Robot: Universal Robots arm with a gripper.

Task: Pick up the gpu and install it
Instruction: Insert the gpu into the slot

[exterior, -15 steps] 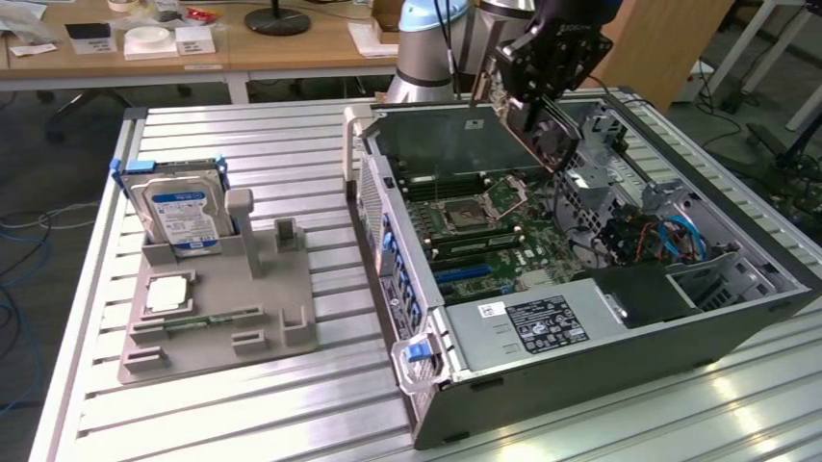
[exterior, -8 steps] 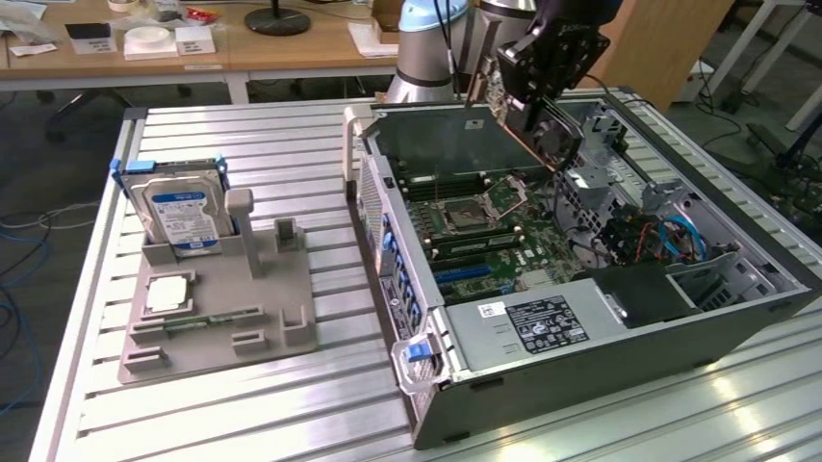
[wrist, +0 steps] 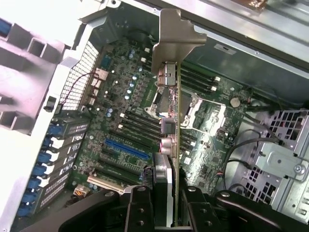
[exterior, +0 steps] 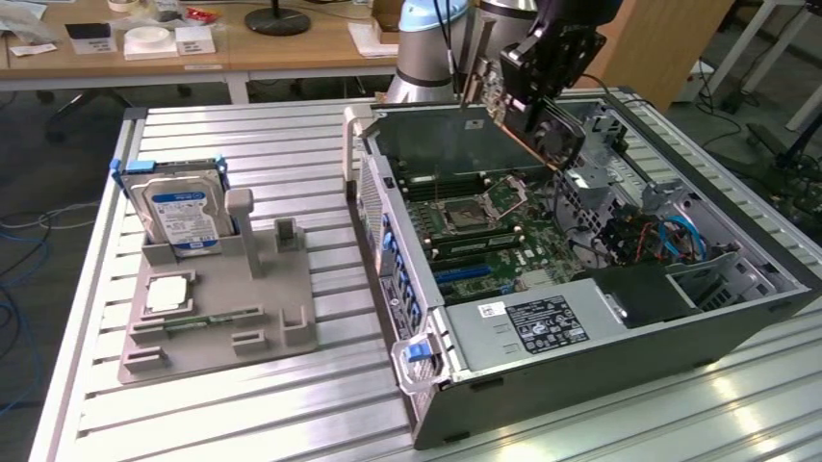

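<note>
Within the end effector (wrist: 166, 200), the gpu (wrist: 170, 128), above the motherboard (wrist: 116, 111)

Robotics lab: open PC tower (exterior: 617, 361) on slotted aluminium surface (exterior: 257, 414), grey parts fixture (exterior: 276, 308) beside the tower, robot arm base (exterior: 430, 48) and wooden desks (exterior: 257, 53) behind the tower.

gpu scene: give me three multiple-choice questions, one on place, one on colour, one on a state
1. Where is the gpu? A fully seated B held over the open case C lying outside it
2. The hard drive label is: A blue and white B red C yellow
3. The hand is: A open, empty B open, touching the gpu C shut on the gpu
Answers: B, the gpu hangs above the case; A, the label shows blue and white; C, both fingers clamp the gpu.
</note>
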